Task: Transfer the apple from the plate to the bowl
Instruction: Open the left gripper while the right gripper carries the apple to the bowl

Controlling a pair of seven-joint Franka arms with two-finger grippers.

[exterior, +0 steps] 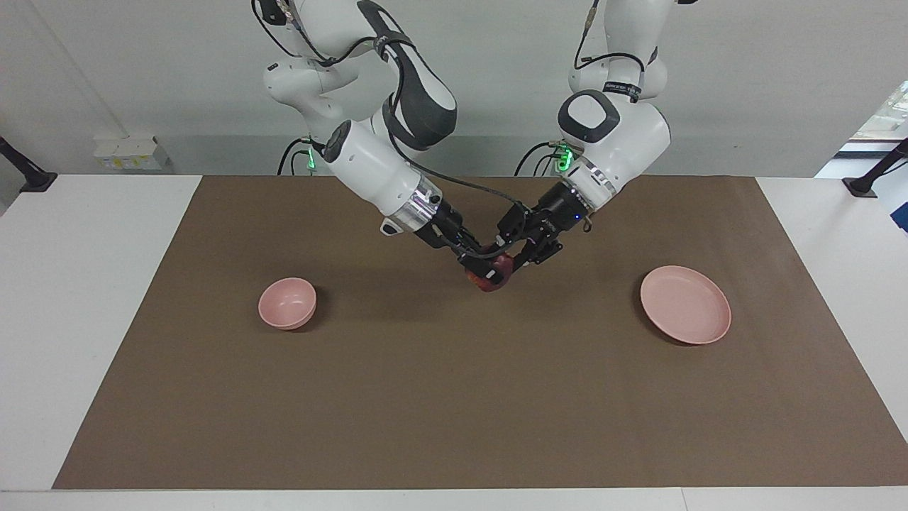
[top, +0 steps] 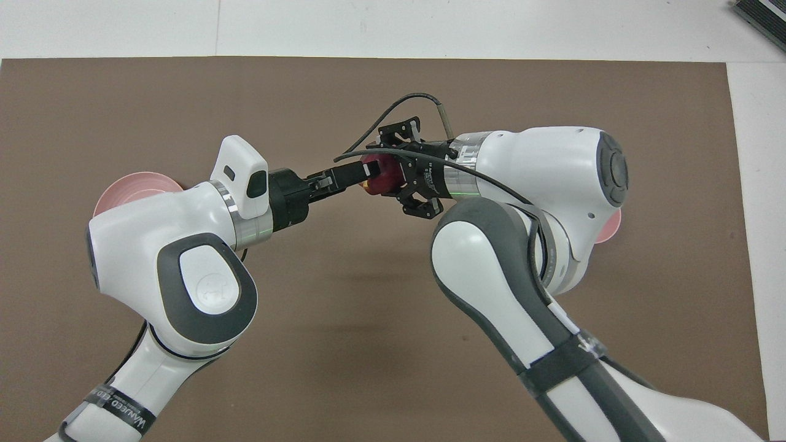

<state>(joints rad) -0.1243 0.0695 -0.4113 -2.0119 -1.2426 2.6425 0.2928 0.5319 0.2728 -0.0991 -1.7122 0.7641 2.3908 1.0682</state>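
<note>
The dark-red apple hangs in the air over the middle of the brown mat, between the two grippers. My right gripper is shut on the apple, with its outer links splayed to either side. My left gripper points at the apple from the other side, its tip at the apple's edge. The flat pink plate lies bare toward the left arm's end. The small deep pink bowl stands toward the right arm's end, mostly hidden under the right arm in the overhead view.
A brown mat covers most of the white table. Both arms lean in over the mat's middle and meet there. White table edge strips run along both ends of the mat.
</note>
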